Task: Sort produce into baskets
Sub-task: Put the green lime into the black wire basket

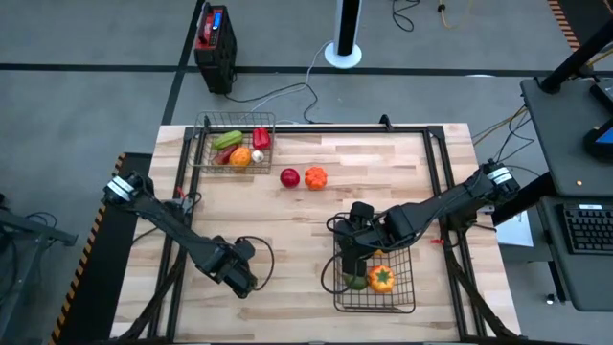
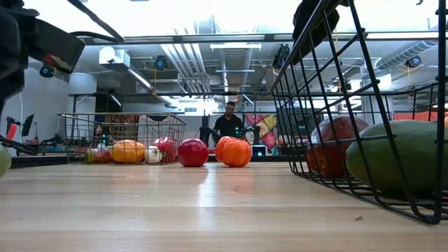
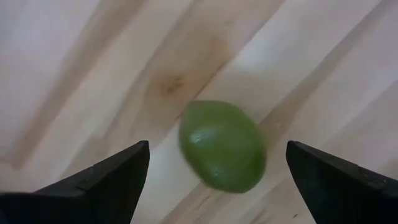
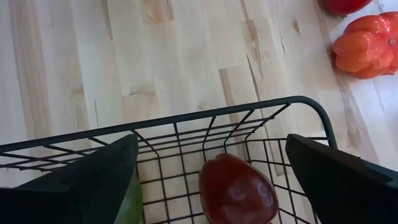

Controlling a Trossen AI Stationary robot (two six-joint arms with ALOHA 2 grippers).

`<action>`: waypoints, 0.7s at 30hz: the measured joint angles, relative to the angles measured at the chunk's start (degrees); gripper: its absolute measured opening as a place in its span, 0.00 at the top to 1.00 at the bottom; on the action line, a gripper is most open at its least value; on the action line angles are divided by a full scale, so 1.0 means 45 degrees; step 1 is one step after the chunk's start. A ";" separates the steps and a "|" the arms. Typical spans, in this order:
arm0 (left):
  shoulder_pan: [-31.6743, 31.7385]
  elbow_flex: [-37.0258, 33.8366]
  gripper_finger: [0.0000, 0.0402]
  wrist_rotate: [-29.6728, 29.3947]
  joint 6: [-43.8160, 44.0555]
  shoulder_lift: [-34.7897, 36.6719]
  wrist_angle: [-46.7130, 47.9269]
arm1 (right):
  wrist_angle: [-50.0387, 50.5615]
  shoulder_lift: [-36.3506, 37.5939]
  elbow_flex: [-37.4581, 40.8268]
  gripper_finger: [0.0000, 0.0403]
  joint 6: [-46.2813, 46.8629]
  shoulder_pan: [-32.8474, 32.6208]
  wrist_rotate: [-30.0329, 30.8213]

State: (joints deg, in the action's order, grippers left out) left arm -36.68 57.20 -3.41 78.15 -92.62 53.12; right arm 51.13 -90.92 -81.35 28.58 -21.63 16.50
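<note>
Left gripper released, fingers spread either side of green lime on table. Advise centred descent before clamping. Right gripper released over basket.

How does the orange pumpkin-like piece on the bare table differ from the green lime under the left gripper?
The orange piece is ribbed and lobed; the lime is smooth and oval. The orange piece lies mid-table beside a red fruit, with no gripper near; the lime lies alone between the open fingers of the left gripper, not yet gripped. Both rest on the wooden table, outside either basket.
</note>
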 joint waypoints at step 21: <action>-0.0319 0.0007 0.45 0.0161 0.0277 -0.0656 -0.0832 | 0.0002 -0.0004 0.0004 0.01 -0.0388 -0.0102 -0.0007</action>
State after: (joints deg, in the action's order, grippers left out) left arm -38.12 57.23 -2.69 79.40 -95.57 49.38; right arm 51.14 -90.94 -81.33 26.84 -22.09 16.47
